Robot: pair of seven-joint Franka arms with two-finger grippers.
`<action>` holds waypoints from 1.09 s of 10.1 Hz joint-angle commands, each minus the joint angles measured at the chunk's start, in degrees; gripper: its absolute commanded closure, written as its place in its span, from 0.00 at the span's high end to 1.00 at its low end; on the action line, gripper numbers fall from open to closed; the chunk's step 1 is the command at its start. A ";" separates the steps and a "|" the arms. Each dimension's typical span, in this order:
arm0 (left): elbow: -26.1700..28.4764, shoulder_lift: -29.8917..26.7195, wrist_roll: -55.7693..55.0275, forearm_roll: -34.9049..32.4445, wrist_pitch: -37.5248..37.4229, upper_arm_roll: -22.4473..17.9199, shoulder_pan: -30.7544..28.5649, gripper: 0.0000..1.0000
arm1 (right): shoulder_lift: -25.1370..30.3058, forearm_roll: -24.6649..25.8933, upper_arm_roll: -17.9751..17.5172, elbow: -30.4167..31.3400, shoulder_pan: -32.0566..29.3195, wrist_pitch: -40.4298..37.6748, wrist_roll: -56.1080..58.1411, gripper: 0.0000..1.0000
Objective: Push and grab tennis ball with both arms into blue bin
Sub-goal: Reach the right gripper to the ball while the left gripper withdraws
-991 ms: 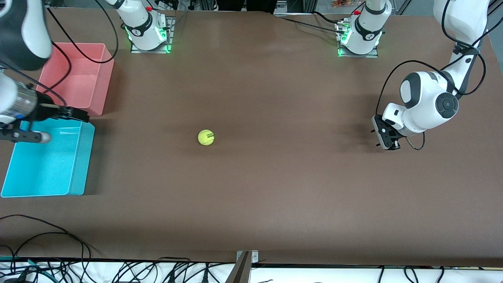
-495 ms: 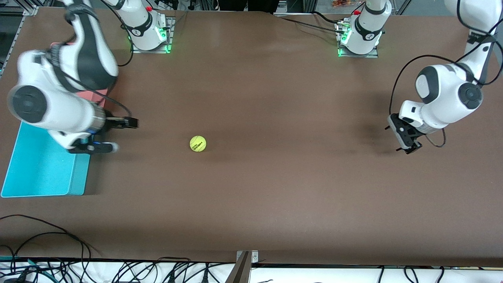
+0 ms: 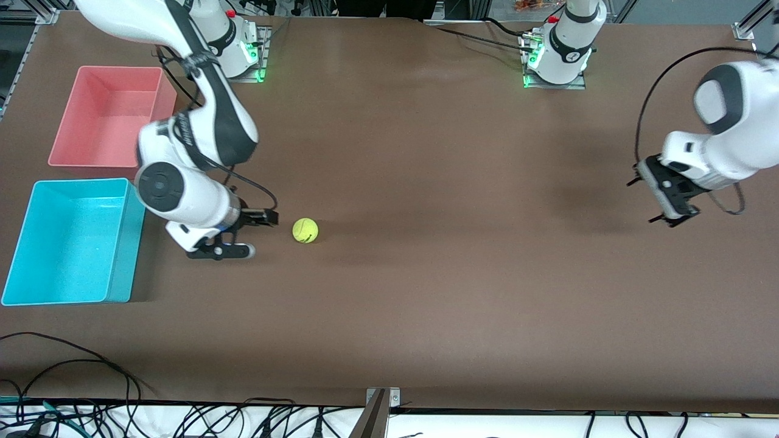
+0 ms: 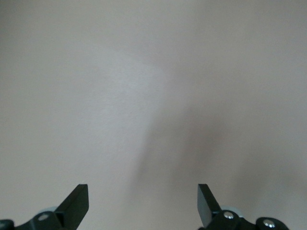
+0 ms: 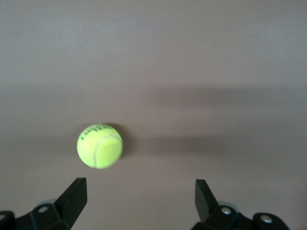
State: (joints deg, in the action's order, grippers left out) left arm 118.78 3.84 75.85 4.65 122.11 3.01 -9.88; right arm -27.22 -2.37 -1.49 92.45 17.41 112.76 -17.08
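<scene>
The right wrist view shows the tennis ball (image 5: 100, 145) just ahead of the right gripper (image 5: 139, 199), jaws spread, empty; the front view adds the blue bin (image 3: 24, 213) at the tabletop's right-arm edge. The left gripper (image 3: 665, 194), also spread and empty, hangs over bare tabletop (image 4: 153, 86) toward the left arm's edge. The ball is round, so no long axis.

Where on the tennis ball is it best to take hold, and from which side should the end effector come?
Probably across its widest middle, one finger on each side. The tennis ball lies alone on the bare table, round, so no side is better by shape. The open right end effector is already beside it, on the blue bin's side, so approach from there.
</scene>
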 commanded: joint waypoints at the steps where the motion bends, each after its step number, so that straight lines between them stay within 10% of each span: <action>1: -4.87 -1.98 -4.38 -0.96 -5.30 -0.54 0.21 1.00 | -4.93 -0.88 0.26 -1.13 2.80 6.23 -6.38 1.00; 11: -16.74 -3.92 -32.85 1.68 -20.33 -2.92 0.82 1.00 | -13.64 0.95 0.44 -3.42 7.73 10.11 -12.45 1.00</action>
State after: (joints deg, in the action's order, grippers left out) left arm 103.93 -0.02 48.30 6.38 104.69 0.03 -9.56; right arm -38.63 -2.40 -1.44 90.92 24.62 122.98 -28.38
